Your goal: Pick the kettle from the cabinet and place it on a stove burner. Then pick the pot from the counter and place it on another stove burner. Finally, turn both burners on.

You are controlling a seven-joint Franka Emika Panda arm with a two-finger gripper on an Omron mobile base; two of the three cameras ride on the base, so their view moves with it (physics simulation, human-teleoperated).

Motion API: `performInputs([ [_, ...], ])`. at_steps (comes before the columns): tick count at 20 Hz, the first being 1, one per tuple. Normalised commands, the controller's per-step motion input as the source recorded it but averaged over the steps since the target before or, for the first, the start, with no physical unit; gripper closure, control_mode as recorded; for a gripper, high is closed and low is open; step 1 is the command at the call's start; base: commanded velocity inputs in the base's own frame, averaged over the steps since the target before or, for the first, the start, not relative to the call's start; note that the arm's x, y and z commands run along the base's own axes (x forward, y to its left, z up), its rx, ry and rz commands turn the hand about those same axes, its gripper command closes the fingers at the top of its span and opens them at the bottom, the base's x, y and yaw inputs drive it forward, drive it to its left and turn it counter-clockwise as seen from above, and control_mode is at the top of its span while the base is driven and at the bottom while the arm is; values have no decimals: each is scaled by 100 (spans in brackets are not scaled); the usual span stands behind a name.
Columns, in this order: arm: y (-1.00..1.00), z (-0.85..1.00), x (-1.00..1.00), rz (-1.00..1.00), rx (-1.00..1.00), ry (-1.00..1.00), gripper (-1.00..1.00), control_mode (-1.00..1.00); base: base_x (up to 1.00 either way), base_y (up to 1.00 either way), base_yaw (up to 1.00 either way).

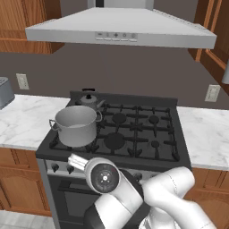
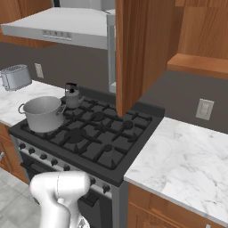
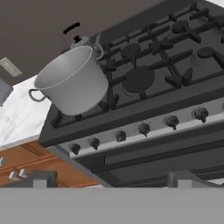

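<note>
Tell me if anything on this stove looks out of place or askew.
Nothing stands out. The pot sits upright on the front left burner and the kettle upright on the one behind it. No spill or damage shows on the stove or the counter.

The large grey steel pot [image 1: 76, 125] fills the front-left burner of the black gas range [image 1: 134, 154], and the small grey kettle [image 1: 90, 99] stands just behind it on the rear-left burner, so that whole left side is blocked from above and the kettle is screened from the front. The middle and right black cast-iron grates [image 1: 142, 129] lie bare, with open room above them under the grey steel hood [image 1: 120, 29]. The row of dark knobs [image 3: 144, 128] along the range front is partly hidden by the arm in the left base view, while in the right base view a brown wooden cabinet [image 2: 141, 49] hangs low over the range's right rear.
</note>
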Motion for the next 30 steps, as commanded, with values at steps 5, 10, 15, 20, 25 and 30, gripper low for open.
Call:
performInputs([
  [5, 4, -25, 0, 0, 0, -9, -100, -100, 0, 0, 0],
  [10, 0, -19, 0, 0, 0, -2, -100, -100, 0, 0, 0],
  [15, 0, -19, 2, 0, 0, -2, -100, -100, 0, 0, 0],
  [20, 0, -18, 5, -1, 0, -6, -100, -100, 0, 0, 0],
  [25, 1, -21, 14, -5, 0, -6, -100, -100, 0, 0, 0],
  [30, 0, -20, 20, -7, 0, -3, -100, -100, 0, 0, 0],
])
